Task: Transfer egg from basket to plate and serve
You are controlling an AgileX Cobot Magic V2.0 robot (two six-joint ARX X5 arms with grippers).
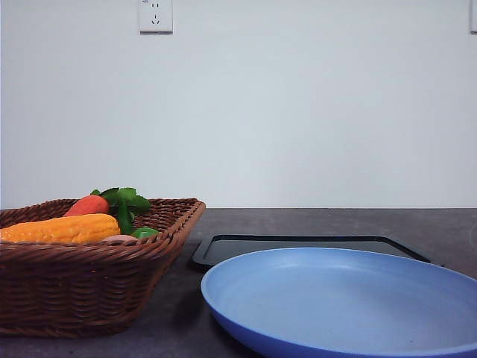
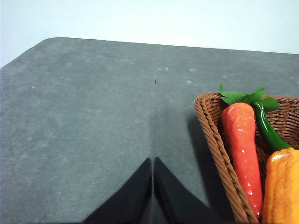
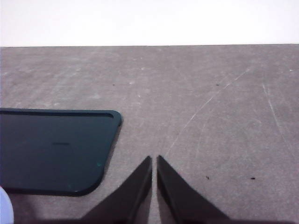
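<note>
The brown wicker basket (image 1: 89, 276) stands at the front left. Over its near rim peeks a thin pinkish-brown sliver of the egg (image 1: 119, 238), most of it hidden by the wall. The light blue plate (image 1: 335, 298) lies empty to the right of the basket; its edge shows as a pale corner (image 3: 3, 207) in the right wrist view. My left gripper (image 2: 153, 161) is shut and empty over bare table, just outside the basket's corner (image 2: 210, 126). Over the table beside the black tray, my right gripper (image 3: 154, 158) is shut on nothing.
In the basket lie a red-orange carrot (image 2: 240, 149) with green leaves, a long orange-yellow vegetable (image 2: 282, 186) and a green pepper (image 2: 268, 130). A flat black tray (image 1: 298, 246) (image 3: 51, 149) sits behind the plate. The dark grey tabletop ends at a white wall.
</note>
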